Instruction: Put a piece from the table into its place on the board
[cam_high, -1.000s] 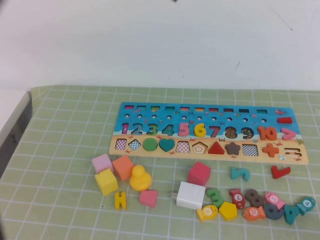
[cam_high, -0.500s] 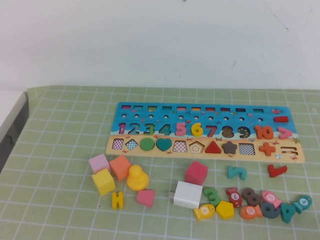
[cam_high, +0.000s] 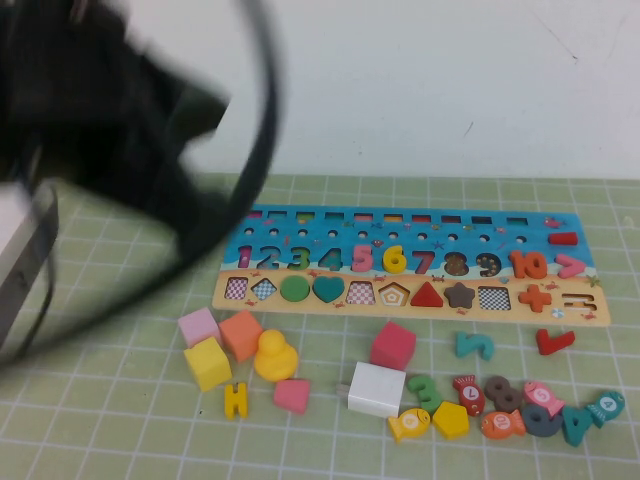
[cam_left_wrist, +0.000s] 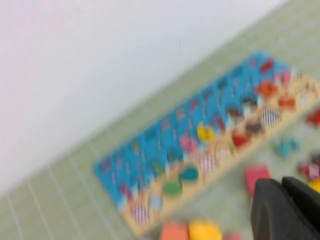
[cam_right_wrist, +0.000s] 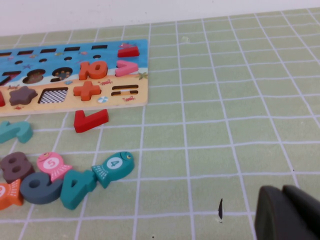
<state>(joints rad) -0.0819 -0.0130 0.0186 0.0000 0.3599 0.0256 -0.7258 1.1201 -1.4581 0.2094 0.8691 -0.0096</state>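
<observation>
While the shut left gripper hovers, the board reads 1-10.

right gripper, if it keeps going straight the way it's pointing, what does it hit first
Probably nothing soon. The right gripper, shut and empty, points along bare green mat; the board and the red piece lie off to one side. Depth is uncertain.
</observation>
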